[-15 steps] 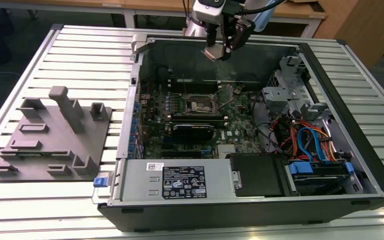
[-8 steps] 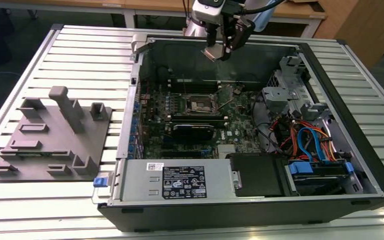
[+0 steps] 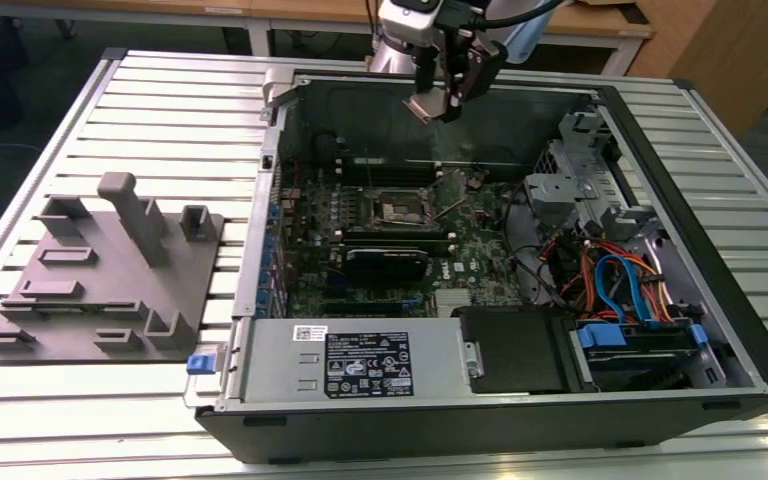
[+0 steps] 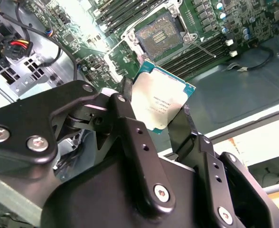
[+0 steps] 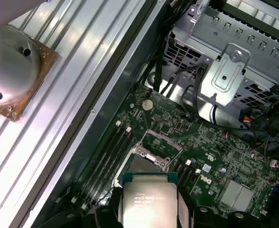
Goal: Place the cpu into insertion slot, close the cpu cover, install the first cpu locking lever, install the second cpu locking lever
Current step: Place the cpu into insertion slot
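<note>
- The cpu (image 4: pixel 161 102) hangs in the air above the open computer case (image 3: pixel 744 330), its silver face plain in both wrist views. It is clear of the board and touches nothing but the fingers.
- The gripper (image 3: pixel 440 100) has it pinched by two opposite edges, jaws drawn in to the chip's width with one black finger (image 5: pixel 106 216) on either side.
- The insertion slot (image 4: pixel 161 35) lies below on the green board and well apart from the chip. Its dark pin field is bare.
- The cpu cover (image 5: pixel 175 146) looks folded back off the slot. I cannot tell its exact angle.
- Placing is the step in hand, and in my judgement it is barely begun.
  - The chip needs squaring to the slot's rim.
  - It should be held level and brought straight down.
  - Any sideways slide would risk the pins, so the grip should loosen only once the chip sits flat.
- Around the slot stand long black memory slots (image 4: pixel 196 50), and a metal drive cage (image 5: pixel 229 71) with bundled cables.
- The case lies on its side on a slatted aluminium table (image 3: pixel 157 110).
- A grey moulded fixture (image 3: pixel 104 280) sits beside it, on the exterior view's left.
- Wooden furniture (image 3: pixel 731 50) stands beyond.
</note>
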Robot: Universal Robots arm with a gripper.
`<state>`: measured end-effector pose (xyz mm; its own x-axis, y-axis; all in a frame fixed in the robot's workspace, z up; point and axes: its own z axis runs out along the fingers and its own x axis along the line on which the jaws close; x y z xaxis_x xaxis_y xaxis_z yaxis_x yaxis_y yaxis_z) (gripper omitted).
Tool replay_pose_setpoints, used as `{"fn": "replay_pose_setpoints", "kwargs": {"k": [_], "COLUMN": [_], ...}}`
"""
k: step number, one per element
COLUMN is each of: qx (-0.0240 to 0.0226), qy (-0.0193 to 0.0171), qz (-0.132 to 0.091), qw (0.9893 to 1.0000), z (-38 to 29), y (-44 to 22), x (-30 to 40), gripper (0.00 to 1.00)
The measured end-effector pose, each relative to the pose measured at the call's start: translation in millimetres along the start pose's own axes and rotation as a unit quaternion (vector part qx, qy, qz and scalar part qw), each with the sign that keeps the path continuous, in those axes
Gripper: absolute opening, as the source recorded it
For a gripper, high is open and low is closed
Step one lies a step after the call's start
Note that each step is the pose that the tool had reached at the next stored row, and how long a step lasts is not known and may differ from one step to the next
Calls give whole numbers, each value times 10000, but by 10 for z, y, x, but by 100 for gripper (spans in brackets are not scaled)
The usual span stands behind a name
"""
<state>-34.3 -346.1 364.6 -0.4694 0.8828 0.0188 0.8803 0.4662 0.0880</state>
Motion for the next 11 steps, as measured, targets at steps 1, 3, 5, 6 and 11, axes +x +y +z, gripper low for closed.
{"fn": "replay_pose_setpoints", "kwargs": {"k": [1, 3, 5, 6, 11], "qx": [-1, -2, -3, -3, -3], "qy": [-4, -10, -14, -15, -15], "qz": [43, 118, 159, 162, 166], "qw": [10000, 9999, 9999, 9999, 9999], "z": [0, 0, 0, 0, 0], "y": [0, 0, 0, 0, 0], "x": [0, 0, 0, 0, 0], "gripper": [54, 54, 54, 54, 54]}}
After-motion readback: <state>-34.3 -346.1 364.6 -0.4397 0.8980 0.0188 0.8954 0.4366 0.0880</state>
